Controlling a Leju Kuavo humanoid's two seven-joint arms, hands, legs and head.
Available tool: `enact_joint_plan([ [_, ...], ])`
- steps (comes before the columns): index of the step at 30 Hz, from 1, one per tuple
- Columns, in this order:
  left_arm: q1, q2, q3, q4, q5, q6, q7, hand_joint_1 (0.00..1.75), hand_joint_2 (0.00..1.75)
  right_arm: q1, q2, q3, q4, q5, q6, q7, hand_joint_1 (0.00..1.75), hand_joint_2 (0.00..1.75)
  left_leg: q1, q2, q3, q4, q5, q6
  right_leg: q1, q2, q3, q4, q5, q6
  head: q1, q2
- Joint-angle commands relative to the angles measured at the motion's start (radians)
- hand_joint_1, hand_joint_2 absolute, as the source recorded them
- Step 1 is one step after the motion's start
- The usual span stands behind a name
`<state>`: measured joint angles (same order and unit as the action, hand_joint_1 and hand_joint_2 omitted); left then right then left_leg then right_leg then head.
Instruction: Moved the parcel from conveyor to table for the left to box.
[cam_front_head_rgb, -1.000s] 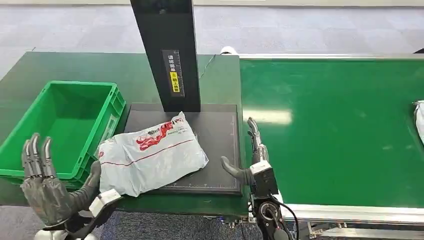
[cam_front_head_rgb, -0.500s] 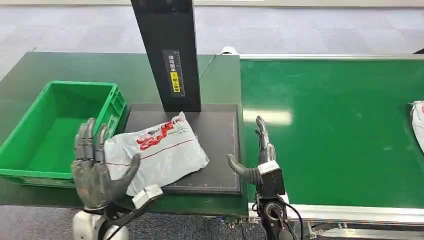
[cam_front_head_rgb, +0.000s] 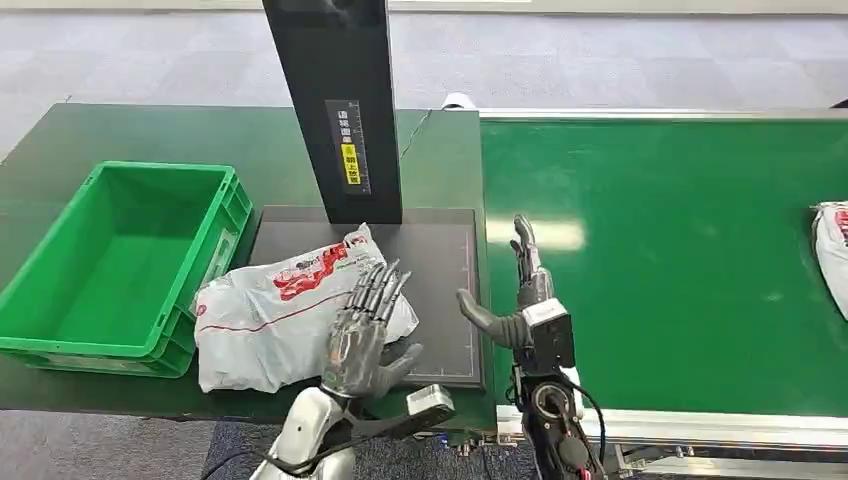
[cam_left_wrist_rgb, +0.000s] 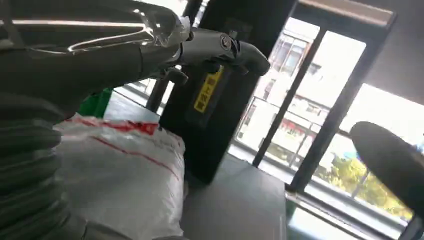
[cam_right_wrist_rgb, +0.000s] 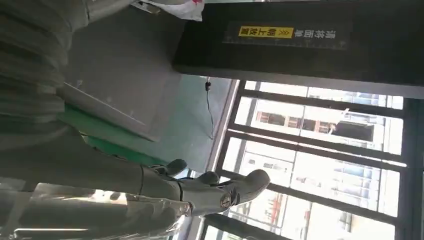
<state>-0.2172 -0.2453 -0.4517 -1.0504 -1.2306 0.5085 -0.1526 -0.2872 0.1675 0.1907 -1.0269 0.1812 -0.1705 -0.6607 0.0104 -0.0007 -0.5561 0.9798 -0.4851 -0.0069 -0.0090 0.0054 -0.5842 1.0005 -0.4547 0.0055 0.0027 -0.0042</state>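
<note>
The left hand (cam_front_head_rgb: 368, 335) has swung in from the lower left of the frame, where it hung beside the crate a second ago, and now hovers over the right end of the crinkled white plastic mailer parcel with red print (cam_front_head_rgb: 290, 315), fingers spread and straight, gripping nothing. I judge that to be the start of the boxing step: the parcel already lies on the table (cam_front_head_rgb: 120, 130), left of centre in the frame, half on the flat matte black scanner mat (cam_front_head_rgb: 440, 290) and just beside the rigid green plastic crate (cam_front_head_rgb: 115, 255). The right hand (cam_front_head_rgb: 515, 300) has edged slightly up the frame and stands open, fingers apart, at the seam between the mat and the smooth green conveyor belt (cam_front_head_rgb: 660, 260). The parcel looks soft and slippery, its film creased and puffed. A second white parcel (cam_front_head_rgb: 832, 250) has crept further in at the right edge of the belt
</note>
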Motion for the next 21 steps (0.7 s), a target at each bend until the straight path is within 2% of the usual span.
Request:
enact_joint_plan([
  [1, -0.318, 0.055, -0.024, 0.650, 0.071, -0.057, -0.008, 0.00, 1.75, -0.112, 0.002, 0.043, 0.180, -0.022, 0.019, -0.003, 0.00, 1.75, 0.000, 0.000, 0.003, -0.002, 0.001, 0.000, 0.000, -0.001, 0.002, -0.001, 0.001, -0.001, 0.000, 0.000],
  [6, -0.415, 0.100, 0.025, 0.715, 0.111, -0.130, 0.002, 0.00, 1.75, -0.143, 0.009, 0.062, 0.222, -0.031, 0.028, -0.015, 0.00, 1.75, 0.001, 0.002, 0.001, -0.001, 0.001, 0.000, 0.001, 0.002, 0.000, 0.000, 0.001, -0.001, -0.001, 0.000],
  [8, -0.444, 0.106, 0.045, 0.728, 0.141, -0.203, -0.024, 0.00, 1.75, -0.152, 0.010, 0.071, 0.230, -0.036, 0.039, -0.016, 0.00, 1.75, 0.001, 0.003, 0.002, -0.001, 0.001, -0.001, 0.001, 0.002, 0.002, 0.000, 0.002, -0.001, 0.000, 0.000],
  [10, -0.481, 0.121, 0.049, 0.739, 0.137, -0.227, 0.004, 0.00, 1.75, -0.157, 0.015, 0.081, 0.233, -0.035, 0.044, -0.018, 0.00, 1.75, 0.001, 0.003, 0.002, -0.001, 0.001, -0.001, 0.001, 0.003, 0.002, 0.000, 0.001, -0.001, 0.000, 0.000],
  [15, -0.511, 0.146, 0.108, 0.735, 0.193, -0.277, -0.017, 0.00, 1.75, -0.186, 0.022, 0.107, 0.261, -0.042, 0.059, -0.019, 0.00, 1.75, 0.001, 0.005, 0.005, -0.001, 0.001, -0.001, 0.001, 0.005, 0.005, 0.001, 0.002, -0.001, 0.000, 0.000],
  [21, -0.483, 0.134, 0.102, 0.731, 0.190, -0.268, -0.032, 0.00, 1.75, -0.189, 0.027, 0.109, 0.260, -0.044, 0.058, -0.019, 0.00, 1.75, 0.001, 0.003, 0.007, -0.002, 0.001, -0.001, 0.001, 0.003, 0.007, 0.000, 0.001, -0.001, 0.000, 0.000],
])
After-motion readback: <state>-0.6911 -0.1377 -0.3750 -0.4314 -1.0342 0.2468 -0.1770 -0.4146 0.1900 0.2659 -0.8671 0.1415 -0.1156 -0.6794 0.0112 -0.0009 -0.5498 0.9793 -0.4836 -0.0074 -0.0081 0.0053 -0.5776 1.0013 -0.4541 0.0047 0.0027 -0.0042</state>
